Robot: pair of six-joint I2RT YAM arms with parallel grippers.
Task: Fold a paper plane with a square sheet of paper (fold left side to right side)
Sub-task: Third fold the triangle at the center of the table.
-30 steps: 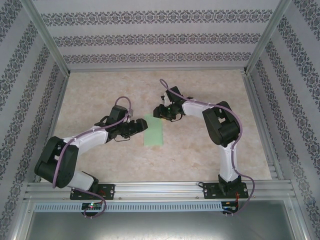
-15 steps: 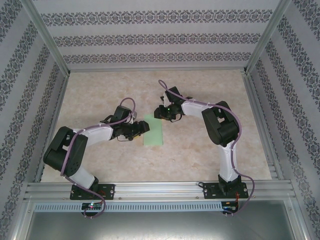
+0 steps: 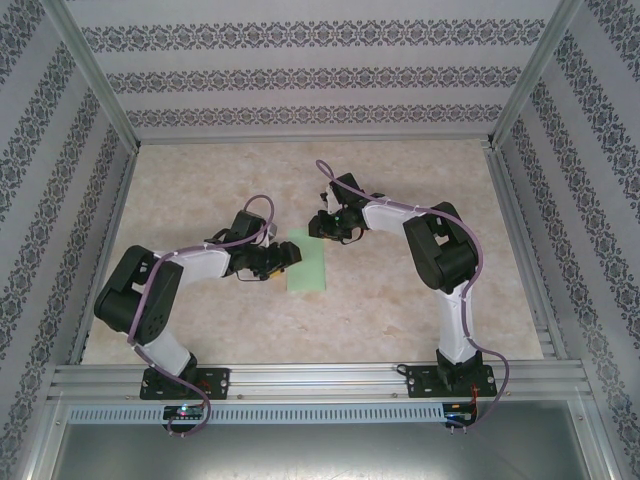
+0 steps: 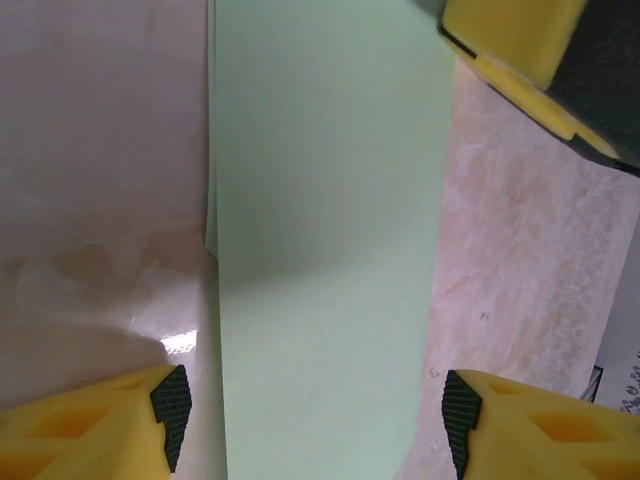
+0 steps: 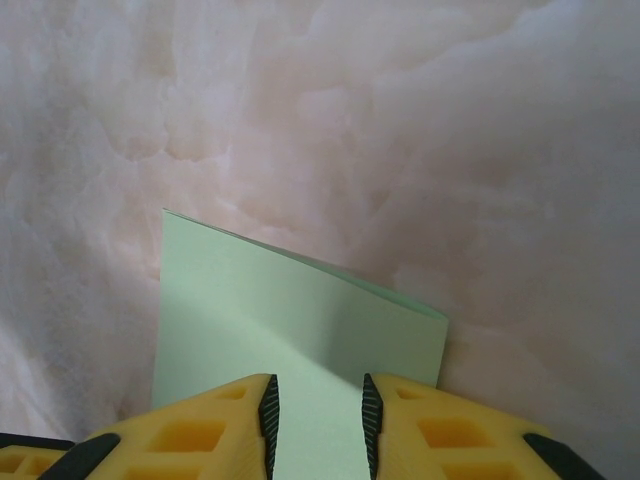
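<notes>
The square sheet of paper [image 3: 308, 262] is judged halved (crease-pressing is due next). The left gripper [image 4: 315, 425] is spread wide at its 9 o'clock, the right gripper [image 5: 318, 410] barely parted at 12.

Looking like a robotics lab test cell, honestly, not anybody's home. Boxing in a beige marble-patterned tabletop [image 3: 200, 180] with silver aluminium extrusion rails [image 3: 320, 378] and floral striped wallpaper panels [image 3: 320, 80]. Bolting two black-and-white jointed robot arms [image 3: 205, 262] onto the near rail, side by side.
</notes>
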